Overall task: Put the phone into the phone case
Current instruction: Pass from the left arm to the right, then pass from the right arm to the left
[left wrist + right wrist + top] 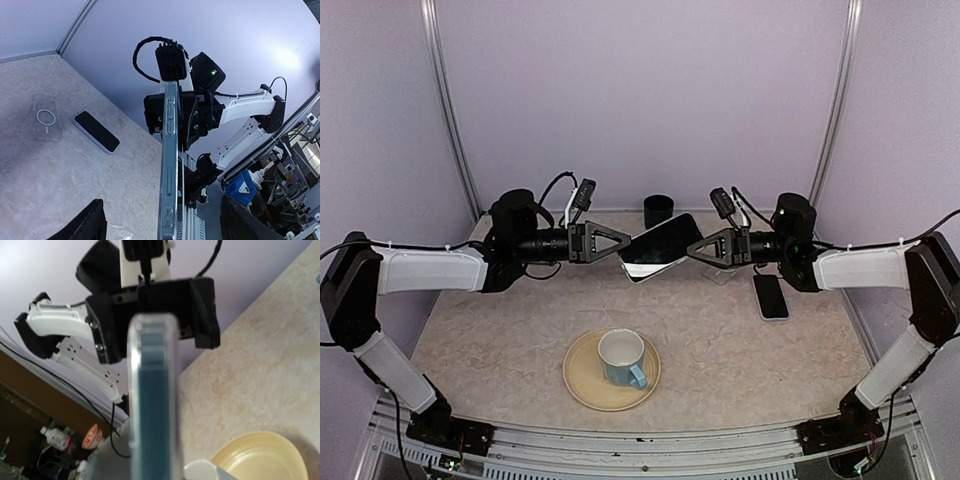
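Note:
A dark phone [665, 240] in a clear phone case [169, 165] hangs in the air between my two arms. My right gripper [698, 247] is shut on its right end. In the right wrist view the cased phone [152, 400] stands edge-on and blurred, hiding my fingertips. My left gripper [623, 243] is open at the other end. In the left wrist view its two black fingers [87, 224] stand wide on either side of the case's edge, apart from it.
Another dark phone [771, 296] lies flat on the table at the right, with an empty clear case [46, 118] beside it. A blue-and-white cup [622, 358] stands on a yellow plate [582, 385] at the front. A black cup [659, 209] stands at the back wall.

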